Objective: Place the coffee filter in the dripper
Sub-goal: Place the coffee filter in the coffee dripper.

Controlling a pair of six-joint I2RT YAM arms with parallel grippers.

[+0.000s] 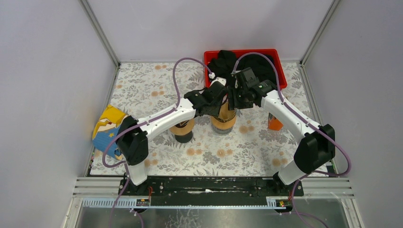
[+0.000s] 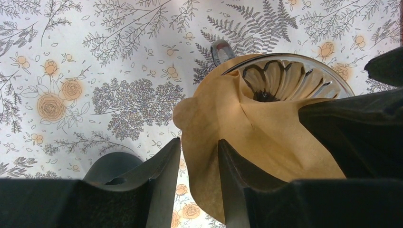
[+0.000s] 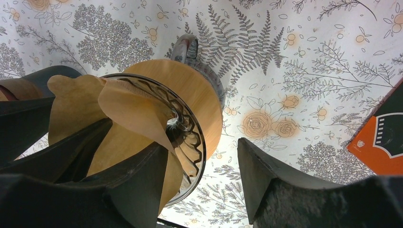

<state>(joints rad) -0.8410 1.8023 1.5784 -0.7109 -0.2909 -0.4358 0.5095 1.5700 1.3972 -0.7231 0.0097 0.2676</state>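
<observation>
The top external view is the only one showing the whole layout. At the far left of the floral-print tabletop lies a blue-and-yellow printed box. Next comes a brown-topped object on a dark round base. At centre stands the clear ribbed glass dripper, with both arms converging above it. An orange carton sits to its right, and a red plastic bin holding black cloth stands at the far edge.

The left wrist view shows what the arms hide from above. The brown paper coffee filter is draped over the near rim of the dripper, partly inside the cone and partly hanging outside. The left gripper has its fingers a narrow gap apart. The filter's edge and bare tabletop show through that gap.

The right wrist view adds the dripper's glass handle and tan collar. The filter is folded across the rim. The right gripper has its fingers wide apart, one over the filter and one beside the dripper.
</observation>
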